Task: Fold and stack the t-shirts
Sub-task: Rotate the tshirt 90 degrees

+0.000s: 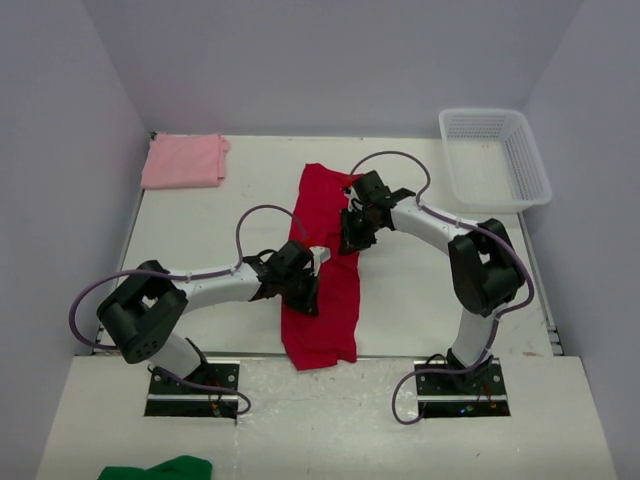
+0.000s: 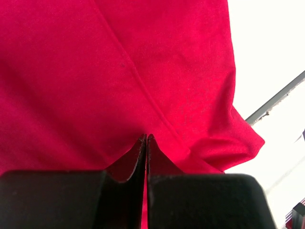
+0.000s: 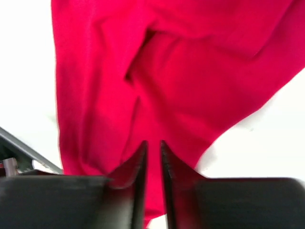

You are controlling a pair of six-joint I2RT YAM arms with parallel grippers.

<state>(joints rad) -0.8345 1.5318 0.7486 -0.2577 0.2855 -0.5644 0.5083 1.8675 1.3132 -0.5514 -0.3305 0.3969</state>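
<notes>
The red t-shirt (image 1: pixel 325 320) lies as a long, rumpled strip down the middle of the table. My left gripper (image 1: pixel 305 290) is over the middle of its width, jaws pressed together on or just above the red cloth (image 2: pixel 119 71), with a crease running away from the tips (image 2: pixel 147 136). At the strip's right edge my right gripper (image 1: pixel 352 240) has its jaws nearly together (image 3: pixel 153 142), red fabric (image 3: pixel 190 86) beneath and ahead of them. The pink t-shirt (image 1: pixel 183 161) rests folded in the far left corner, apart from both grippers.
A white mesh basket (image 1: pixel 495 155) stands at the far right. A green cloth (image 1: pixel 160 468) lies at the near edge, left of the arm bases. Walls close the table on three sides.
</notes>
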